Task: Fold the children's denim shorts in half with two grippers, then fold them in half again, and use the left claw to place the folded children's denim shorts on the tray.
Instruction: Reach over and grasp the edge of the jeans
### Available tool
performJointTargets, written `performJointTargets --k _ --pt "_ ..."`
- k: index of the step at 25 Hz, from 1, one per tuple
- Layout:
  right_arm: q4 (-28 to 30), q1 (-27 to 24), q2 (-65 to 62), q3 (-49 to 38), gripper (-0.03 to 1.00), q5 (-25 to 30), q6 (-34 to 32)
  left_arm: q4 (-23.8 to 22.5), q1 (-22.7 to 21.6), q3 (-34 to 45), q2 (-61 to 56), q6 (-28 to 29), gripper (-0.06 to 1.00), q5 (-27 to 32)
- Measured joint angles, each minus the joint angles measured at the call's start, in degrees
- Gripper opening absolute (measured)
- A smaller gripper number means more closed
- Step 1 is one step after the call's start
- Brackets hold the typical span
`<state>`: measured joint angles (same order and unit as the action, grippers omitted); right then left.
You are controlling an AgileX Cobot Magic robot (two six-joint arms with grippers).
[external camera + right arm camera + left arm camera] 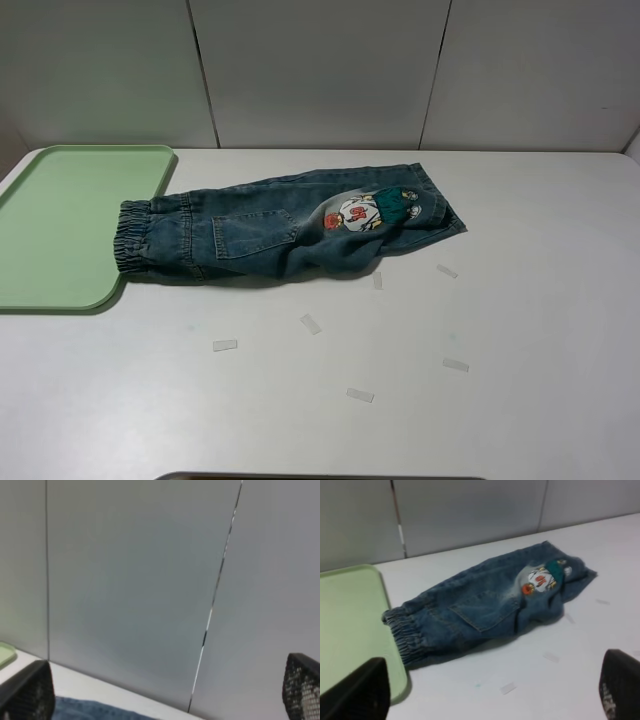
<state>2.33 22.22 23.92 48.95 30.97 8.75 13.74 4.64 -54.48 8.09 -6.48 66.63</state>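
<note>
While denim shorts point(280, 235) are lying on surface point(500, 330), waistband point(133, 236) against tray point(60, 220), your left gripper point(487, 695), right gripper point(165, 697) are hanging wide, empty.

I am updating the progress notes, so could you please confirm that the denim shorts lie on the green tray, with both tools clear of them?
Not quite: the exterior high view shows the denim shorts on the white table, their waistband at the edge of the green tray. The left tool and right tool are clear of them.
</note>
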Motion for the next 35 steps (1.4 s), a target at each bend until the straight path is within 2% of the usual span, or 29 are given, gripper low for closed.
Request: performJointTargets --k 3,7,20,30,35 --pt "-0.3 0.0 0.0 0.0 0.69 0.2 0.0 -1.8 0.0 2.0 -1.2 0.3 0.86 0.0" --pt "-0.5 0.0 0.0 0.0 0.69 0.2 0.0 -5.8 0.0 8.9 -3.6 1.2 0.87 0.0" --pt "-0.5 0.0 0.0 0.0 0.69 0.2 0.0 -6.8 0.0 24.1 -3.7 0.9 0.87 -0.2" --pt "-0.5 0.0 0.0 0.0 0.69 0.5 0.0 -7.0 0.0 25.0 -3.8 -0.5 0.87 -0.8" --pt "-0.8 0.0 0.0 0.0 0.69 0.6 0.0 -6.9 0.0 25.0 -8.1 -0.6 0.87 -1.4"
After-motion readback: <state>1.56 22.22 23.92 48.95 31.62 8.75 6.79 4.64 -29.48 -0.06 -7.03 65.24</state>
